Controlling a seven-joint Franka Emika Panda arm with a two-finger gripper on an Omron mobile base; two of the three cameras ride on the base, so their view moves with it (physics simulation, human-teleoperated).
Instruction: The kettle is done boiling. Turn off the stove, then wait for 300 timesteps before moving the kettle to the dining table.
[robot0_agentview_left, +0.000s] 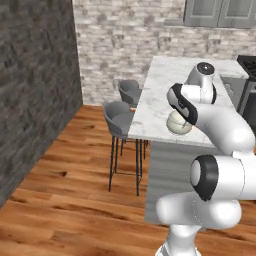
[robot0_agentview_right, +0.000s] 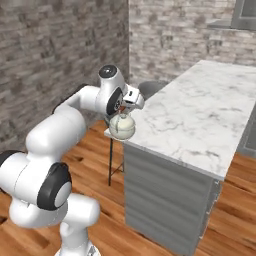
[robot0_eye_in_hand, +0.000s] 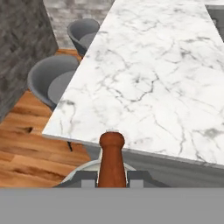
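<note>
Just short of the table corner: you have the gripper (robot0_agentview_right: 131, 106) at the near corner of the dining table (robot0_agentview_right: 200, 115), on the side where the grey stools (robot0_agentview_left: 118, 117) stand.
Kettle: the small cream kettle (robot0_agentview_right: 122, 126) hangs under the hand, right at that corner's edge; its base is not yet over the marble.
Grip: your fingers are closed on the kettle's arched handle; in the hand view the red-brown handle (robot0_eye_in_hand: 112, 159) rises straight up between the two dark tips (robot0_eye_in_hand: 89, 178), one on each side, touching it.
Why held so: gripping at the top of the arch lets the round body hang plumb below the hand, so it probably stays level when you set it down.
Task stage: judging from this, you are at the final step, the placing on the table.
Caution: short of the edge the kettle could fall to the wooden floor (robot0_agentview_left: 75, 165); move onto the marble before releasing.
</note>
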